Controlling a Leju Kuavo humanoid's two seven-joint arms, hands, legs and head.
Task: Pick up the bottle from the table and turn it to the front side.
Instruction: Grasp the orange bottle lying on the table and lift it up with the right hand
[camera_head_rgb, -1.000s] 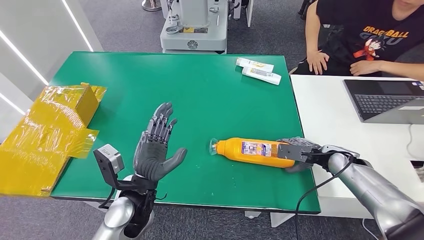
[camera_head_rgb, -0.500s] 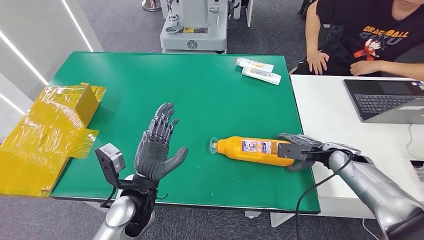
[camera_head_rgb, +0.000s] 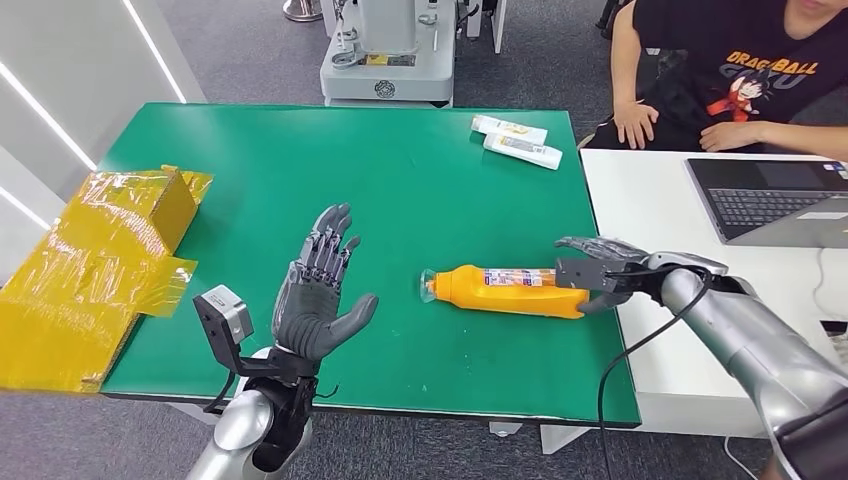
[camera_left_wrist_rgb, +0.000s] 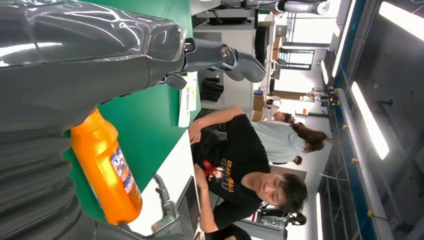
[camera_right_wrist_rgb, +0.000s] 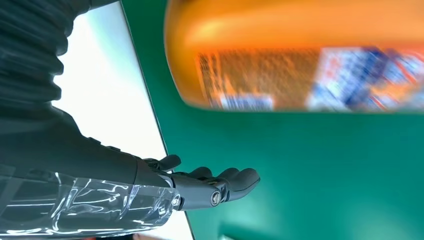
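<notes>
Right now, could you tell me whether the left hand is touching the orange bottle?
Apart. The head view shows bare green table between the left hand and the orange bottle.

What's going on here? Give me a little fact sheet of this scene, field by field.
bottle: orange bottle lying on its side on the green table, cap toward the left robot hand
right robot hand: right robot hand at the bottle's base, fingers open
left robot hand: left robot hand open, fingers up, holding nothing
elsewhere on table: two white tubes, yellow wrapped box
</notes>
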